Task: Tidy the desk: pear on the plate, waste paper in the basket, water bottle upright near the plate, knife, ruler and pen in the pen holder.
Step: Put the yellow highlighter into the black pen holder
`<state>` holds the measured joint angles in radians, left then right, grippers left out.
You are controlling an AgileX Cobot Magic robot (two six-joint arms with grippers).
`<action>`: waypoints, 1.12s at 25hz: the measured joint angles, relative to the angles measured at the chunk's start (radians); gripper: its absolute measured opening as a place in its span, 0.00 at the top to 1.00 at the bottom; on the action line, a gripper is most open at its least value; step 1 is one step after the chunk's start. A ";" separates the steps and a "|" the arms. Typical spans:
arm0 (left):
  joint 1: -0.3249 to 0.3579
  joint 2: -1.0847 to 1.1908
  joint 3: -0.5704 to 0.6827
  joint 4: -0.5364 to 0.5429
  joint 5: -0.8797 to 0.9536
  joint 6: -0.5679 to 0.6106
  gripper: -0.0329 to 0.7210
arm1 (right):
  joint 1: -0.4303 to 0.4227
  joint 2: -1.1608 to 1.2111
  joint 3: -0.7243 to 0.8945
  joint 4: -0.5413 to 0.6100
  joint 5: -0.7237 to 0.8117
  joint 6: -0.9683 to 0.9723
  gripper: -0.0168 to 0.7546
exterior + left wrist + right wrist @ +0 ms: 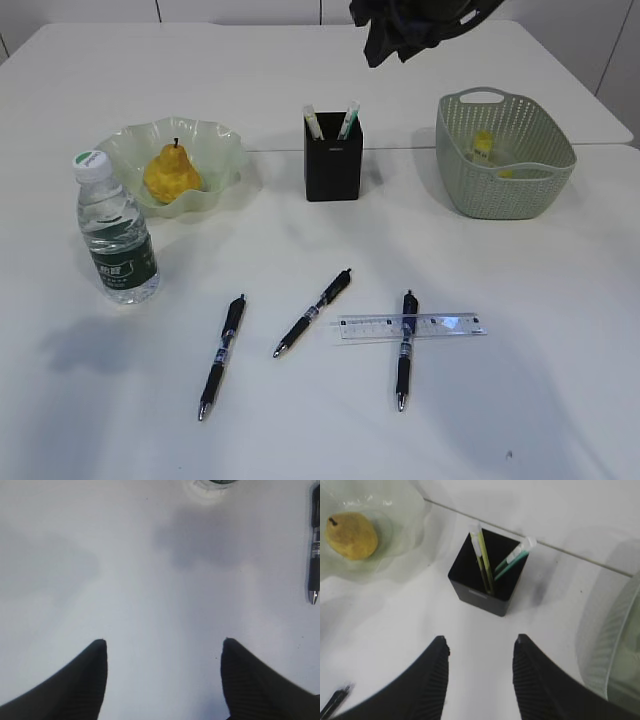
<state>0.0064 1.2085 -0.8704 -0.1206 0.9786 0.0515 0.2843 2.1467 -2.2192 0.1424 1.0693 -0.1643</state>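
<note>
Both grippers are empty with jaws apart: my right gripper [480, 645] hangs above the pen holder [333, 158], my left gripper [164, 647] over bare desk [560, 400] near the water bottle [115, 230], which stands upright just beside the plate [225, 160]. The pear [173, 172] sits on that plate, and yellowish scraps lie in the basket [505, 150].

I judge the risk lies with the ruler [410, 326], flat and clear across one pen [404, 348]. Its thin edge gives my fingers little to catch, so it may skid or drag that pen. Two pens [313, 312] lie apart to its left. The holder already has two sticks inside; a careless drop could tip it.
</note>
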 joint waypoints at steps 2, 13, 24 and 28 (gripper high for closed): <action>0.000 0.000 0.000 0.000 0.000 0.000 0.29 | 0.000 -0.025 0.000 -0.014 0.066 0.002 0.56; 0.000 0.000 0.000 0.018 -0.004 0.000 0.29 | 0.008 -0.100 0.079 -0.050 0.177 0.013 0.56; 0.000 0.000 0.000 0.017 -0.004 0.000 0.29 | 0.055 -0.268 0.494 -0.080 0.177 -0.055 0.56; 0.000 0.000 0.000 0.017 -0.004 0.000 0.29 | 0.095 -0.287 0.563 -0.078 0.175 -0.177 0.56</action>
<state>0.0064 1.2085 -0.8704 -0.1041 0.9745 0.0515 0.3797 1.8595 -1.6565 0.0642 1.2446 -0.3411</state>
